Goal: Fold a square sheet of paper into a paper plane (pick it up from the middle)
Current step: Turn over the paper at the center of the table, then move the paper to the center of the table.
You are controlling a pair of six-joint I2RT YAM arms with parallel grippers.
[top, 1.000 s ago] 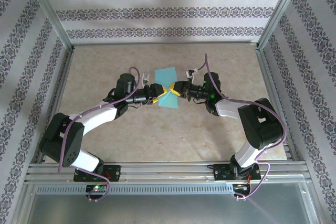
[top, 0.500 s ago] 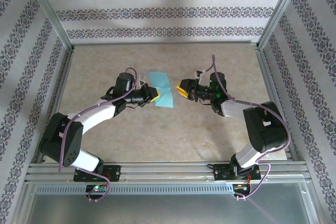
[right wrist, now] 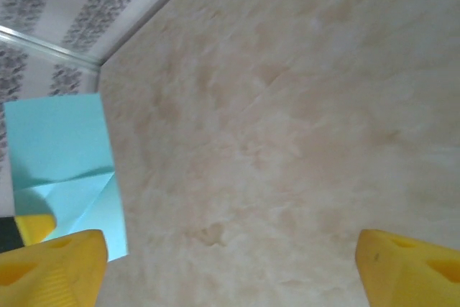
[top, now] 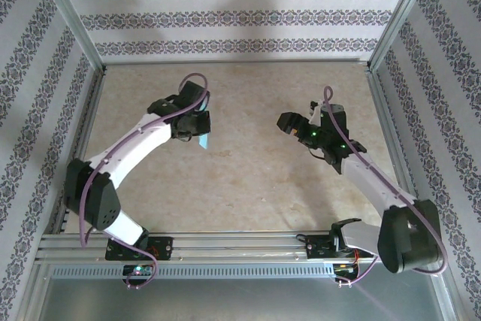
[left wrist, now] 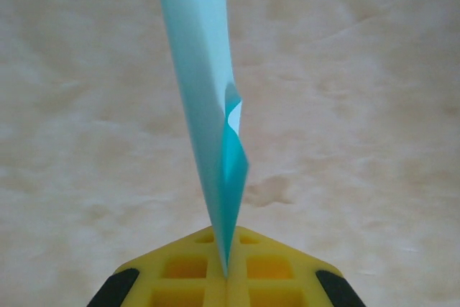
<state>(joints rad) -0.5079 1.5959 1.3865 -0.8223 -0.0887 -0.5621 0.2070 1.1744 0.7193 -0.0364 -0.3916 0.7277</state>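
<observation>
The light-blue paper plane [left wrist: 205,91] hangs off the table, pinched at one edge between the shut yellow jaws of my left gripper [left wrist: 227,278]. In the left wrist view it stands edge-on, its folded layers slightly parted. From above only a blue sliver of the paper plane [top: 204,142] shows under my raised left gripper [top: 199,133]. In the right wrist view the paper plane [right wrist: 61,156] is a creased flat panel at the far left. My right gripper [top: 289,122] is off to the right and open, its yellow fingers [right wrist: 54,264] wide apart with nothing between them.
The beige marbled tabletop [top: 240,186] lies under both arms. Metal frame posts [top: 391,28] and patterned walls [top: 225,13] close in the sides and back. A rail [top: 240,246] runs along the near edge by the arm bases.
My right gripper has let go of the paper and drawn back to the right, open. My left gripper has taken the paper and turned it edge-on.
</observation>
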